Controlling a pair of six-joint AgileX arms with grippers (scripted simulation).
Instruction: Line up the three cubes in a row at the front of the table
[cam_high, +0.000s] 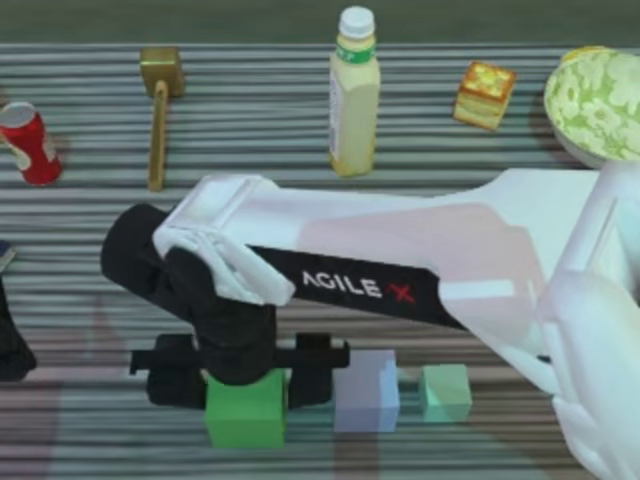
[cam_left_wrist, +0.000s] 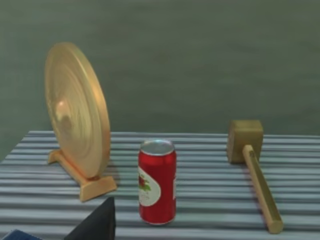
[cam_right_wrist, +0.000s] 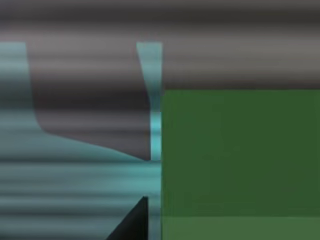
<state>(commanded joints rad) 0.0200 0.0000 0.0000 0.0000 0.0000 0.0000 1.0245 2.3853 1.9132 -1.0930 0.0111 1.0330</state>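
Three cubes stand side by side near the front edge of the striped table (cam_high: 90, 430). The large bright green cube (cam_high: 245, 415) is leftmost, the pale lavender-blue cube (cam_high: 366, 392) is in the middle, and the small mint-green cube (cam_high: 445, 392) is on the right. My right arm reaches across from the right. Its gripper (cam_high: 243, 385) hangs open over the bright green cube, one finger on each side. In the right wrist view a dark fingertip (cam_right_wrist: 134, 222) stands a narrow gap away from the green cube (cam_right_wrist: 240, 160). My left gripper (cam_high: 10, 350) is parked at the left edge.
Along the back stand a red can (cam_high: 30, 142), a brass hammer (cam_high: 158, 110), a yellow bottle (cam_high: 354, 95), an orange-yellow box (cam_high: 484, 94) and a green patterned bowl (cam_high: 600, 100). The left wrist view adds a wooden disc on a stand (cam_left_wrist: 75, 122).
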